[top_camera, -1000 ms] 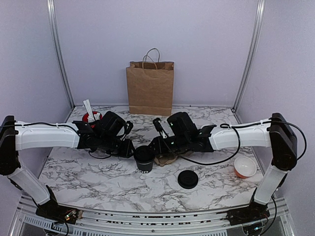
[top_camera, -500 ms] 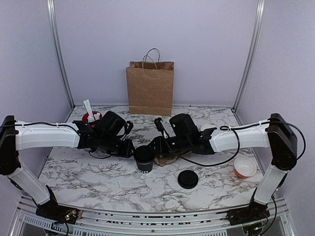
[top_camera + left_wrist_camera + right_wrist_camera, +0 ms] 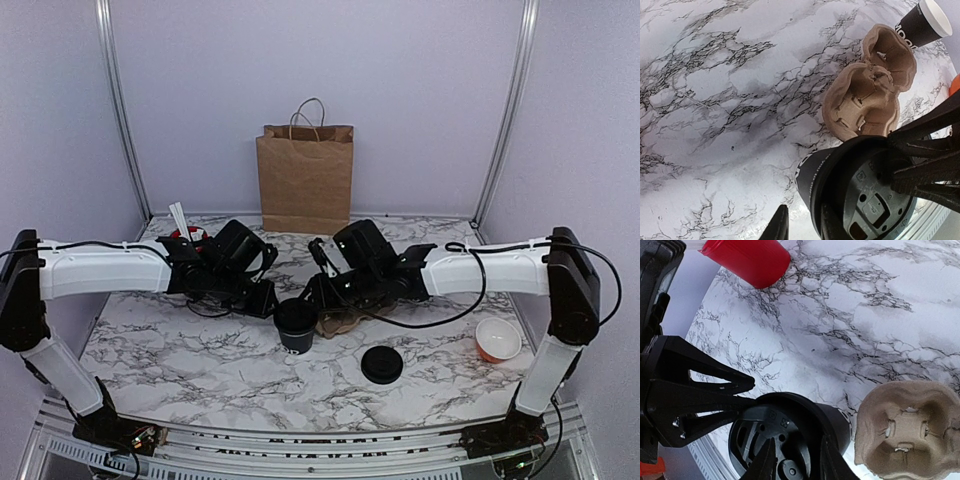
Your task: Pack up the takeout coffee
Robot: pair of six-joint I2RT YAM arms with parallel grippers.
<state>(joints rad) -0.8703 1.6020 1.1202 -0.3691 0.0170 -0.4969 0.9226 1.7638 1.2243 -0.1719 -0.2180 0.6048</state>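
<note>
Takeout coffee (image 3: 296, 322) is mid worktop (image 3: 180, 370). Left pincer (image 3: 802, 212) is slightly parted at its rim. Right pincer (image 3: 796, 447) is slightly parted over the lid, can't tell if it's gripping.

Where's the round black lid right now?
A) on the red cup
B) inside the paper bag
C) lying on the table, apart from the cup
C: the lid lies flat on the table, well apart from the lidded black cup.
</note>
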